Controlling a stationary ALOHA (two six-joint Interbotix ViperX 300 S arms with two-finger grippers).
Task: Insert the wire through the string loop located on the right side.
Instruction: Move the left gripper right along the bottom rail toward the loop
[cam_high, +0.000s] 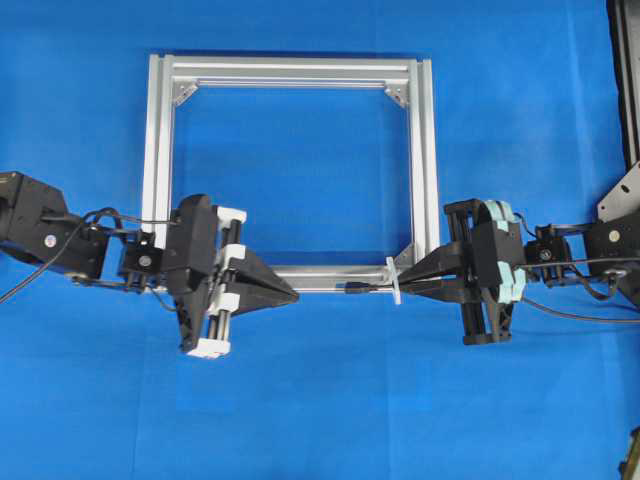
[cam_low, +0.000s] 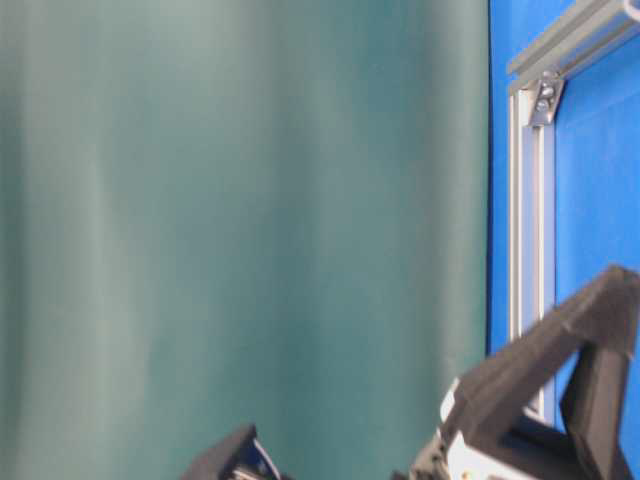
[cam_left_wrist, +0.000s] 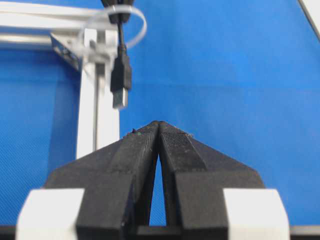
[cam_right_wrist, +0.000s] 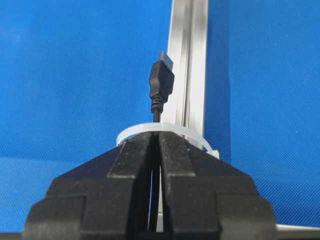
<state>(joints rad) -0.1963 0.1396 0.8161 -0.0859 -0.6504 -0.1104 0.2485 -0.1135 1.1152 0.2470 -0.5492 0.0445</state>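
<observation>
Right gripper: closed on the wire; your plug sticks out past the fingertips, toward 9 o'clock in the overhead view.
String loop: white, ringing the wire just ahead of the right fingertips; plug already through it.
Left gripper: shut, holding nothing; plug lies just off its tips at 3 o'clock overhead, apart.
Aluminium frame: on blue cloth; loop at its lower right corner.
</observation>
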